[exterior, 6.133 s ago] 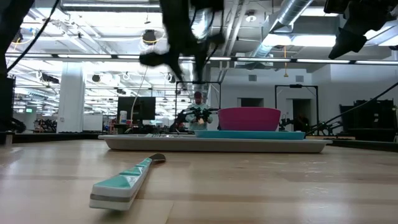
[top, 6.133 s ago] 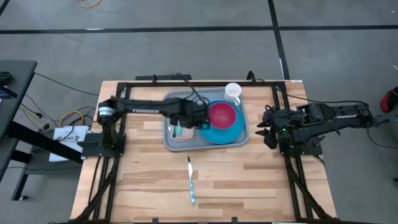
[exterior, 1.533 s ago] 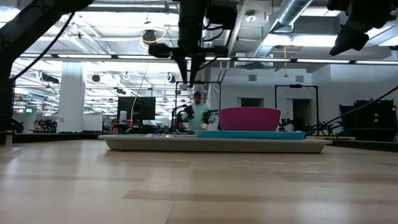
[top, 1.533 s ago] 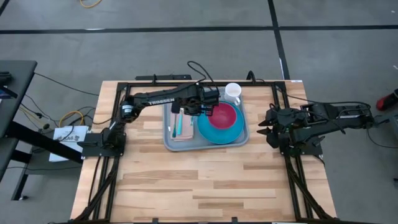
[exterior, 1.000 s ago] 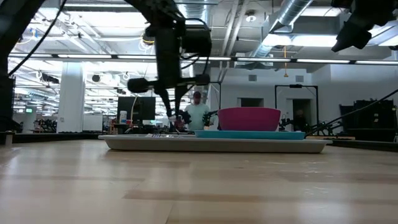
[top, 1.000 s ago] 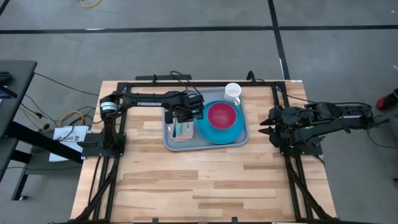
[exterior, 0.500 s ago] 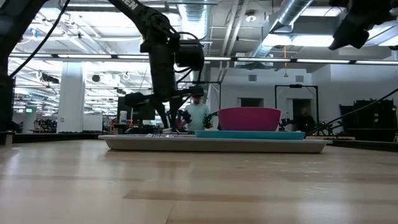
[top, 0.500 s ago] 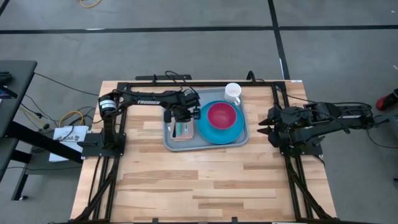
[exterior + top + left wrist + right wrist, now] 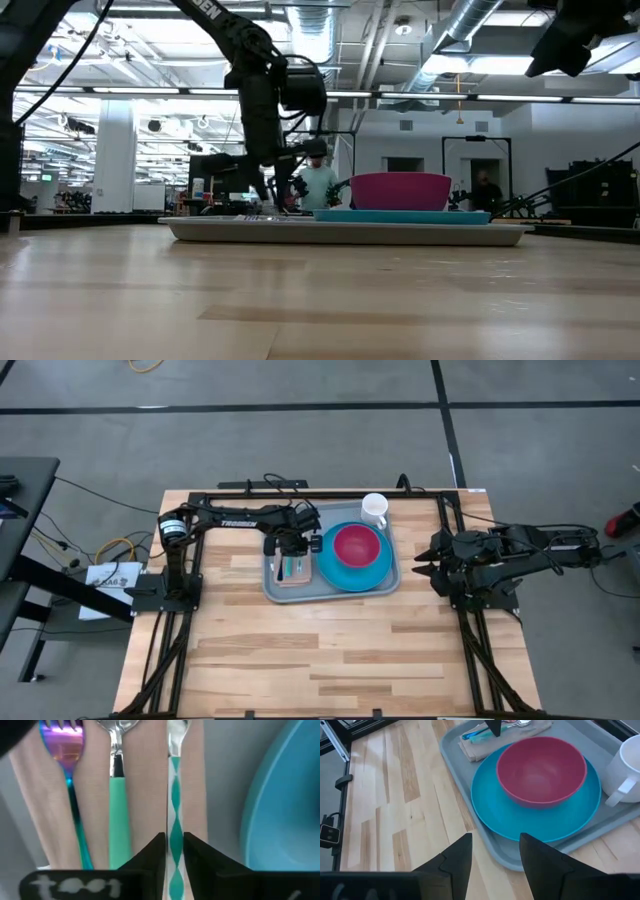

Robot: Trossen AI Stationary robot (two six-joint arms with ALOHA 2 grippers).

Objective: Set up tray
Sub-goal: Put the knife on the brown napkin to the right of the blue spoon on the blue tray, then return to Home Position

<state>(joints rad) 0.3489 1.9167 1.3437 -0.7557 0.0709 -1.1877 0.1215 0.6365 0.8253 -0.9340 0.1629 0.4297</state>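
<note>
The grey-blue tray [image 9: 330, 594] lies on the table's far half. On it are a tan napkin [image 9: 147, 785], a blue plate [image 9: 366, 572] with a pink bowl [image 9: 357, 545], and a white mug [image 9: 374, 508] at the far right corner. A rainbow fork [image 9: 67, 775] and a green-handled spoon [image 9: 118, 795] rest on the napkin. My left gripper [image 9: 174, 845] is low over the napkin, shut on a knife with a teal-and-white handle [image 9: 175, 795]. My right gripper [image 9: 496, 847] waits open at the table's right edge. My left gripper has the knife's handle [image 9: 175, 827] pinched between its two fingers. The fingers come from above, pointing down, and lie across the handle. The knife lies along the napkin beside the spoon; no gap shows between either finger and the handle.
The black frame rail [image 9: 300, 493] runs along the table's far edge behind the tray. The wood table [image 9: 320, 660] stretches bare toward the near edge. People stand in the room beyond the table [image 9: 318, 185].
My left gripper has come down toward the tray's left part and a little toward the table's left edge, bringing the knife onto the napkin beside the spoon.
</note>
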